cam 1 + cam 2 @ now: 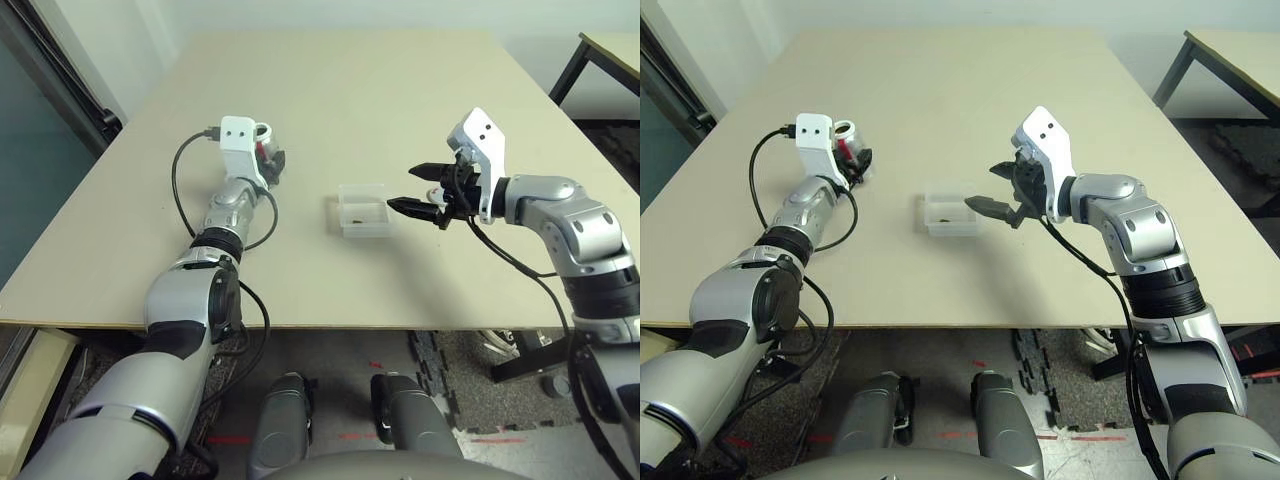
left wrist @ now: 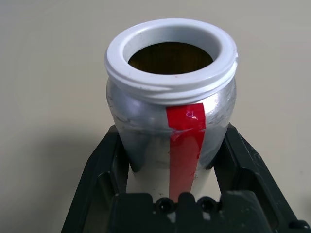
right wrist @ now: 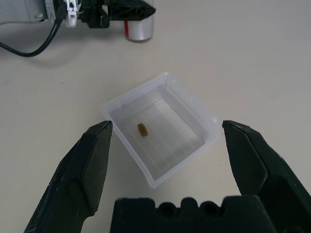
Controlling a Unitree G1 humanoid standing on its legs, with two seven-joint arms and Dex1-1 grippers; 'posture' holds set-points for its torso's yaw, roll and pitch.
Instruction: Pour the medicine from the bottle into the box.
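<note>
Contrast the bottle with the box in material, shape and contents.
The bottle is silvery with a red stripe; the box is clear. The bottle is round with a narrowed mouth, the box rectangular and wide open. The box holds one brownish pill; the bottle's inside looks dark. Both are uncovered.

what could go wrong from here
The open bottle has no cap on, so anything still inside might spill if the left gripper tips it. The pill lies loose in the shallow box and could roll or hop out if the right gripper bumps the rim.
</note>
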